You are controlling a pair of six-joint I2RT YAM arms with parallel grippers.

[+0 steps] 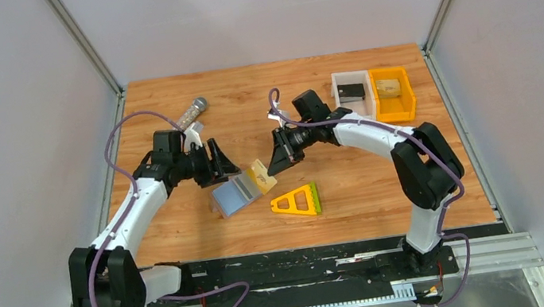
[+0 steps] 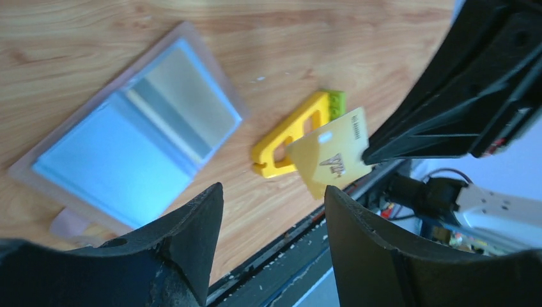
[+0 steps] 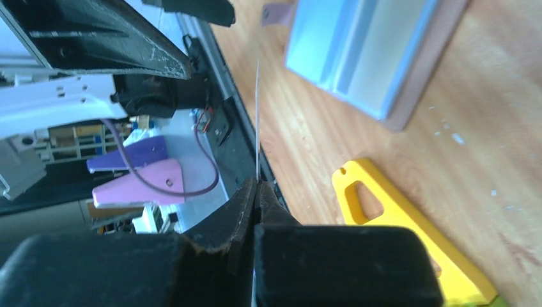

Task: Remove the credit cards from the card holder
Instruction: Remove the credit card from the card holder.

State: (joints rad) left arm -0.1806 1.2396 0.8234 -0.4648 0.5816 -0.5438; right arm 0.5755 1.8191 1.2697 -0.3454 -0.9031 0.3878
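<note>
The right end effector (image 1: 275, 166) was pinched shut on one edge of a thin tan-gold plastic credit card (image 1: 260, 175), holding it clear above the wooden table (image 1: 361, 181). In the right wrist view the credit card (image 3: 257, 115) showed only edge-on, as a fine line rising from the closed fingertips (image 3: 246, 201). In the left wrist view its printed gold face (image 2: 332, 160) showed beside the dark tip of the right end effector.

The flat grey-blue two-panel card holder (image 1: 235, 196) lay open on the table, just left of and below the lifted card and apart from it. Its striped slot panel faced up (image 2: 128, 141).

The left end effector (image 1: 216, 168) hovered just above the holder's far edge. Its two black fingers (image 2: 192, 224) were spread wide, with nothing between them.

A yellow triangular plastic frame with a green end (image 1: 297, 200) rested on the table just right of the holder. A white bin (image 1: 336, 80) and an orange bin (image 1: 407, 94) stood side by side at the far right. A grey cylinder (image 1: 191, 114) lay far left.
</note>
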